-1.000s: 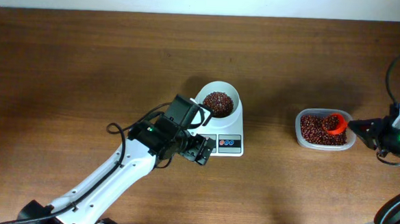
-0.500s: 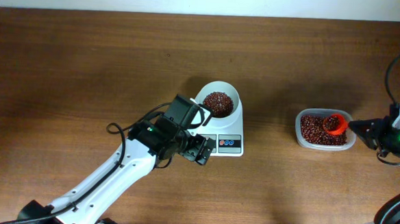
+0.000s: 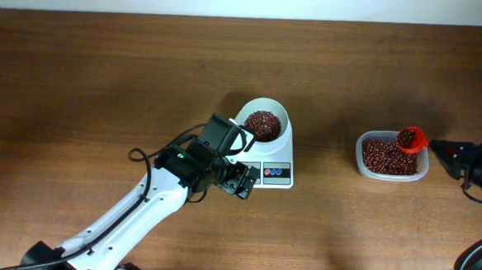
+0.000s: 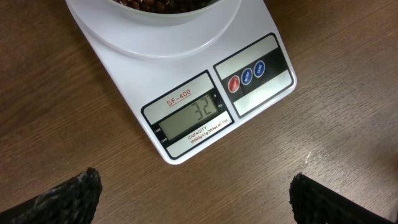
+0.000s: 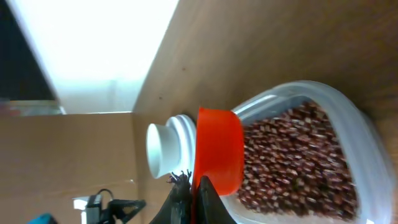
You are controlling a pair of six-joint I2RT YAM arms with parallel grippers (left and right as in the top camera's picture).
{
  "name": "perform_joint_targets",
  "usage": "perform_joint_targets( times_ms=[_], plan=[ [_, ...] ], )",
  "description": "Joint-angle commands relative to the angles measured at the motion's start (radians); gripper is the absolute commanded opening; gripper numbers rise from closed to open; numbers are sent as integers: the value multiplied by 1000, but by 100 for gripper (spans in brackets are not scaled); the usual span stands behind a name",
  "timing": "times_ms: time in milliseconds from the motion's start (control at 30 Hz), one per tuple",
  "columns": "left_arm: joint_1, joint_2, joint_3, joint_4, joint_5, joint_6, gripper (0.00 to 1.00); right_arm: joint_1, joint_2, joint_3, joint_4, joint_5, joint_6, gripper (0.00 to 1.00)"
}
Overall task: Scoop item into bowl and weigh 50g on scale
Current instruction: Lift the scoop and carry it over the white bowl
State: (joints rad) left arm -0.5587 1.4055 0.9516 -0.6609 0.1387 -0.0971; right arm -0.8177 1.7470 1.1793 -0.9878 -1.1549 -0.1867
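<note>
Scale (image 3: 276, 163): white and flat, lying on the tabletop (image 3: 104, 70) near its middle, with its display edge turned toward the left arm.
Display (image 4: 189, 115): grey LCD reading 32, with "SF-400" printed just above it.
Buttons (image 4: 247, 76): three small round ones in a row just beside the display, one red and two blue.
Bowl (image 3: 277, 112): small, round and white, standing on the back part of the scale's platform.
Beans (image 3: 262, 122): a dark reddish-brown heap lies in the bowl, below its rim. More cover the bottom of the tub, and a small load sits in the scoop.
Tub (image 3: 361, 149): clear plastic with rounded corners, on the tabletop well to the right of the scale.
Orange scoop (image 3: 412, 139): held over the tub's far right corner, mouth up. Whether it touches the rim cannot be told.
Right hand (image 3: 435, 148): just beside the tub's right side, fingers pressed together on the scoop's handle. In the right wrist view the orange cup stands directly ahead of the dark fingers (image 5: 186, 198).
Left hand (image 4: 199, 204): spread wide with nothing between the fingers (image 4: 68, 198), over bare tabletop just in front of the scale's display edge.
</note>
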Motion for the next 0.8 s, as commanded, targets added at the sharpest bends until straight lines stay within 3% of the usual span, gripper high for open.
perform_joint_targets(
  times_ms=[0,300,433,767],
  plan=[
    [3,2,-5,2,-4,16,99,-3,11,-8,0,-129,-20,4],
    [3,2,-5,2,-4,16,99,23,11,-9,5,-309,-24,4],
    [3,2,-5,2,-4,16,99,114,11,-9,23,-397,-18,4],
    [3,2,-5,2,-4,16,99,369,11,-9,38,-397,16,4]
  ],
)
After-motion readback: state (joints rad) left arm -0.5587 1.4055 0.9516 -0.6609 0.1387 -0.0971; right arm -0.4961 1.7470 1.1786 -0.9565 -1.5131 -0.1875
